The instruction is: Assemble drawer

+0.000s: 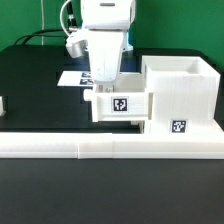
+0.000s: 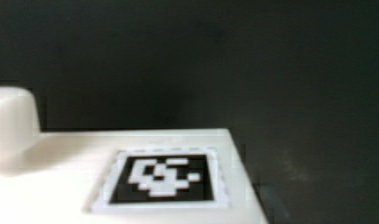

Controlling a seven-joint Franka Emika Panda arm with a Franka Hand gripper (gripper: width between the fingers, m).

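In the exterior view a small white drawer tray [image 1: 120,105] with a black-and-white tag sticks out of the left side of the large white housing [image 1: 182,92], which also bears a tag. My gripper [image 1: 102,88] reaches down onto the tray's rear left part. Its fingertips are hidden by the tray and the hand, so I cannot tell how the jaws stand. The wrist view shows a white tagged surface [image 2: 163,177] close below and a rounded white part [image 2: 8,120] beside it. No fingers show there.
The long low white border rail [image 1: 100,148] runs along the front and under the housing's right side. The marker board [image 1: 72,78] lies on the table behind the arm. A small white part [image 1: 2,103] shows at the exterior view's left edge.
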